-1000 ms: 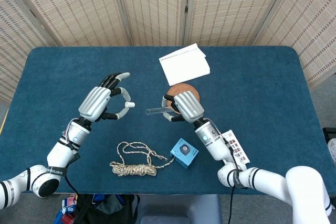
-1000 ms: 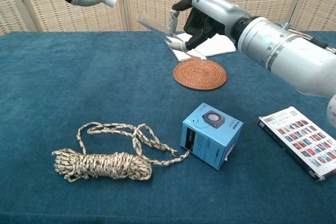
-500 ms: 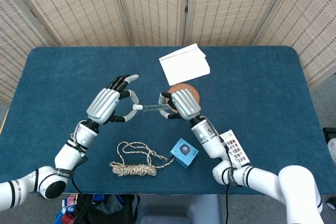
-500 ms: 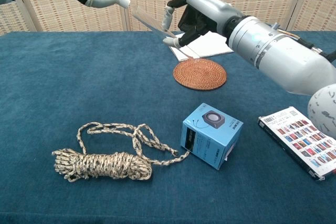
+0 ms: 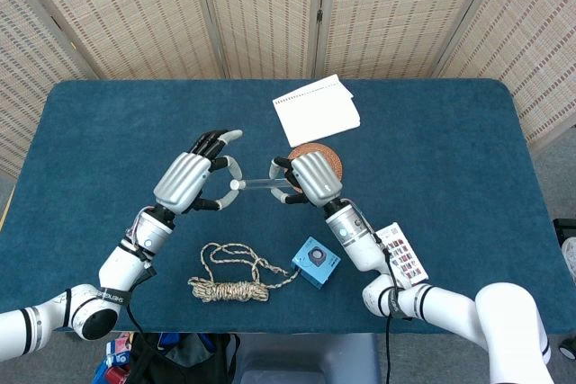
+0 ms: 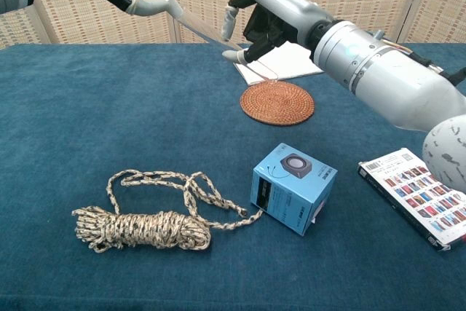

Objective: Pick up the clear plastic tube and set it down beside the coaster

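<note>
Tube hangs in the air, gripped at one end by the right hand, its free end reaching across to the left hand's fingertips, which touch or lightly pinch it; I cannot tell whether they truly hold. The coaster lies just below and behind the right hand. If both hands pull or release out of step, the slick tube could slip and roll away across the cloth.
</note>
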Controlling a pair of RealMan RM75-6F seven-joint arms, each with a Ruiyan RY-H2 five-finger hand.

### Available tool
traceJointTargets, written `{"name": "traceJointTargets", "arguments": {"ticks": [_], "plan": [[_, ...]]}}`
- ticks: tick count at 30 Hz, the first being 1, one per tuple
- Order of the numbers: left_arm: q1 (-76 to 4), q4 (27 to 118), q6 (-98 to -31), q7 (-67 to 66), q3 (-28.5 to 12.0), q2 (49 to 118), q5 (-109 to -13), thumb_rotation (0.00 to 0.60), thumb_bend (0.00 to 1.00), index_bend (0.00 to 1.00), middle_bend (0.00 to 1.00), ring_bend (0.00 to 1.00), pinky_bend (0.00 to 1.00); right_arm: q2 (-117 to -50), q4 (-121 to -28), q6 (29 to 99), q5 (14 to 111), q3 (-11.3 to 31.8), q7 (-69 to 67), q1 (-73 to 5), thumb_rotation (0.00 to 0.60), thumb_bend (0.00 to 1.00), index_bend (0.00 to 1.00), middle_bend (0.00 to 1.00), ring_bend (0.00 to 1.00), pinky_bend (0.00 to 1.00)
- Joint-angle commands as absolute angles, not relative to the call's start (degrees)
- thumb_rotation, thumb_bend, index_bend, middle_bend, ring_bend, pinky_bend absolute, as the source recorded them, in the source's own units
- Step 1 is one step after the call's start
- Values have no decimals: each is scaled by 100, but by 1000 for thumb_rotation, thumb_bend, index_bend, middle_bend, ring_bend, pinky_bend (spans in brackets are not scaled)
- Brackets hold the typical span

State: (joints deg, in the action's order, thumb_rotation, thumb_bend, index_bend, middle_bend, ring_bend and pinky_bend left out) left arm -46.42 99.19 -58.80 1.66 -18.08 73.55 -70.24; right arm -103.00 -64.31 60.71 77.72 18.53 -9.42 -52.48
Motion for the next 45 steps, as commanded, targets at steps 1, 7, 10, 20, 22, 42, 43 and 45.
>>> {"name": "traceJointTargets", "arguments": {"ticks": [1,7,10,20,22,42,43,45], "plan": [[-4650,9919,-5871,154,-1801,7363,-7016,600,440,573,71,0,0,-10307,-6431,6070,7765,1857,-937,-5255,600,1000,757,1000,1000,1000],[-4659,9932,-5878,163,-1797,7380,-7001,600,441,573,71,0,0,-10326,-6415,6070,7749,1878,-943,-5284,600,1000,757,1000,1000,1000],[-4663,9935,-5887,175,-1795,7398,-7006,600,441,572,71,0,0,-10344,-6410,6089,7756,1893,-968,-5300,600,1000,757,1000,1000,1000],[-4665,9904,-6007,182,-1838,7555,-6924,600,440,573,71,0,0,-10509,-6304,6245,7757,1962,-1202,-5317,600,1000,791,1000,1000,1000],[-4667,9905,-6019,168,-1840,7572,-6914,600,439,574,70,0,0,-10542,-6290,6282,7753,1992,-1267,-5322,600,1000,802,1000,1000,1000],[-4631,9890,-6106,178,-1902,7645,-6758,600,434,555,71,0,0,-10827,-6143,6540,7719,2135,-1626,-5343,600,1000,835,1000,1000,1000],[-4632,9900,-6093,177,-1903,7636,-6745,600,434,548,71,0,0,-10838,-6132,6538,7715,2139,-1630,-5348,600,1000,835,1000,1000,1000],[-4632,9909,-6071,173,-1901,7624,-6725,600,433,528,70,0,0,-10860,-6114,6525,7707,2142,-1635,-5360,600,1000,835,1000,1000,1000]]}}
